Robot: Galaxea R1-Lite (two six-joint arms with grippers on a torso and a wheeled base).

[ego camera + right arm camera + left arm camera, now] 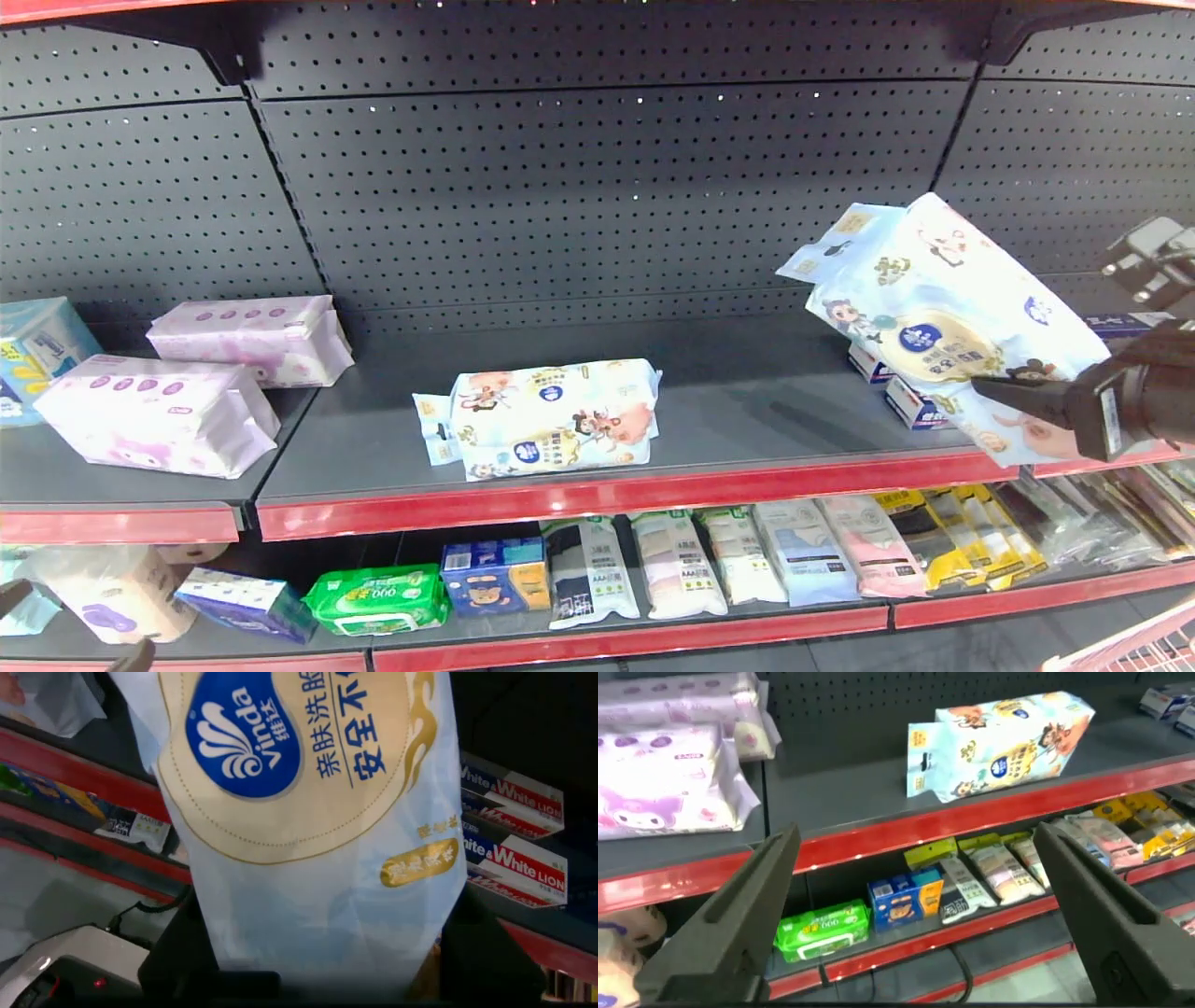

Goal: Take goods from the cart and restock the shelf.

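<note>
- Pale-blue cartoon-print pack (943, 308) is pinched by the right gripper (1006, 390). It hangs tilted above the right end of the upper shelf (747, 411), near the front edge.
- Head view: one dark finger lies across the pack's face. The opposing finger is hidden behind the pack.
- Right wrist view: the pack's round label appears close up, with white toothpaste boxes (512, 849) on the shelf behind it. In the head view the pack partly covers these boxes.
- Left wrist view: the left gripper (915, 905) has its fingers spread wide and holds nothing. It faces a second matching pack (999, 742) lying mid-shelf.
- Head view: the left gripper is cut off at the lower left edge.
- The wire cart (1134, 649) is cut off at the lower right corner, and its contents cannot be made out.
</note>
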